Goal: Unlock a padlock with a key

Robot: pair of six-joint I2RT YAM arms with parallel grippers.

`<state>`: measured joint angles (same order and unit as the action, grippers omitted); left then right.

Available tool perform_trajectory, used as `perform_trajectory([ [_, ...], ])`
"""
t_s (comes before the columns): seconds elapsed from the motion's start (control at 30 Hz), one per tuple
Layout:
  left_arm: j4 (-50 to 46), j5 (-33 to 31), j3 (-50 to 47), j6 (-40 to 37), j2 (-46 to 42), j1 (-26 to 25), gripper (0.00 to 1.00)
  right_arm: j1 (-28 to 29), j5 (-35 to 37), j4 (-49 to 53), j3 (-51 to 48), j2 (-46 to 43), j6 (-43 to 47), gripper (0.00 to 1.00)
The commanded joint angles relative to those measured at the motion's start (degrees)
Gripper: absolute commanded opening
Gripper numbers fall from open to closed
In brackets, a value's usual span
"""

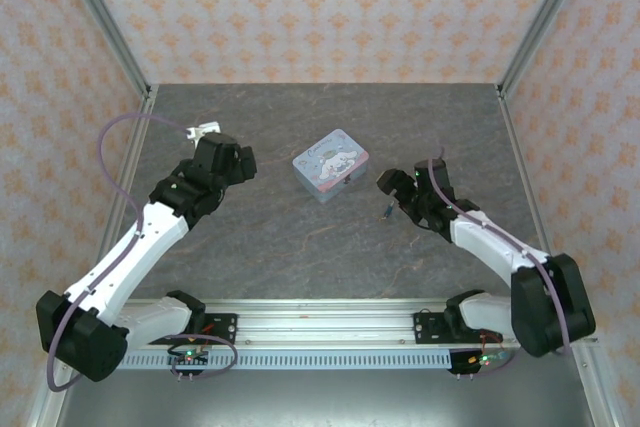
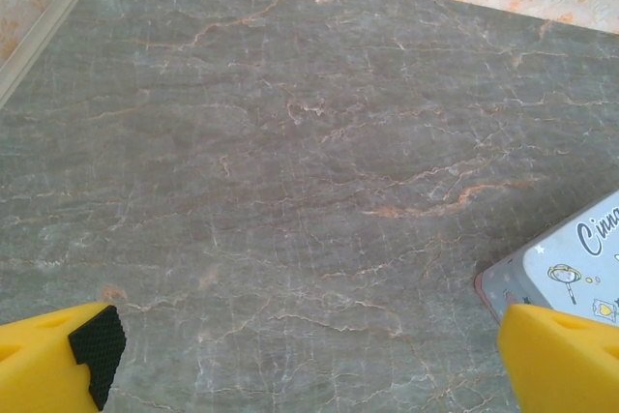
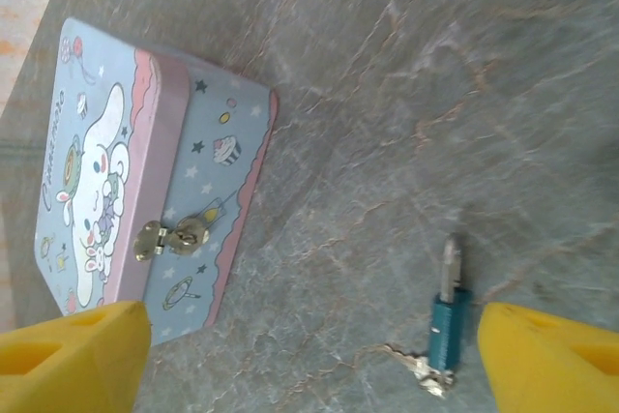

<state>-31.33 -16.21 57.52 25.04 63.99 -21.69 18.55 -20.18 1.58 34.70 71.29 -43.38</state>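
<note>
Padlock (image 3: 448, 328) and key (image 3: 424, 372) lie together on the grey marbled counter (image 1: 250, 247), in front of the right tool (image 3: 309, 340) and within the span of its two yellow fingers (image 3: 551, 360). In the right wrist view the teal body sits just beside the finger at the picture's right, not touching it, and well apart from the other finger. A thin metal shackle (image 3: 451, 268) sticks out of the end toward the top of that view. The pale key touches the opposite end; whether it is seated in the lock cannot be told. The right tool is spread wide and grips nothing.

From above, the padlock (image 1: 385, 210) is a small speck just beside the tip of the right tool (image 1: 385, 183), on the side of the counter's near edge.

By count there is one padlock, one key, one box and two tools.

The pastel cartoon-printed box (image 1: 330, 165) rests near the middle of the counter, apart from the padlock, with its small metal hasp (image 3: 179, 236) on the side turned toward the lock. It lies between the padlock and the left tool (image 1: 240, 162). The left tool is also spread wide and grips nothing. In its wrist view, bare counter lies between its fingers (image 2: 58, 360), and a corner of the box (image 2: 571, 268) shows just beside one of them.
</note>
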Motion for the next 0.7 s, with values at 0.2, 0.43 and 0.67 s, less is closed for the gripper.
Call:
perform_trajectory([
  [0.2, -0.4, 1.9, -1.2, 2.9, 1.7, 0.4, 1.0, 1.0, -6.1, -10.8, 2.2, 7.5, -5.2, 0.86],
  [0.43, -0.3, 3.2, -0.9, 3.7, 3.1, 0.3, 1.0, 3.8, -5.3, -10.1, 5.8, 12.7, -4.8, 0.86],
  [0.67, -0.2, 3.4, -1.1, 3.5, 3.5, 0.3, 1.0, 3.6, -2.9, -7.4, 5.6, 13.7, -4.8, 0.87],
])
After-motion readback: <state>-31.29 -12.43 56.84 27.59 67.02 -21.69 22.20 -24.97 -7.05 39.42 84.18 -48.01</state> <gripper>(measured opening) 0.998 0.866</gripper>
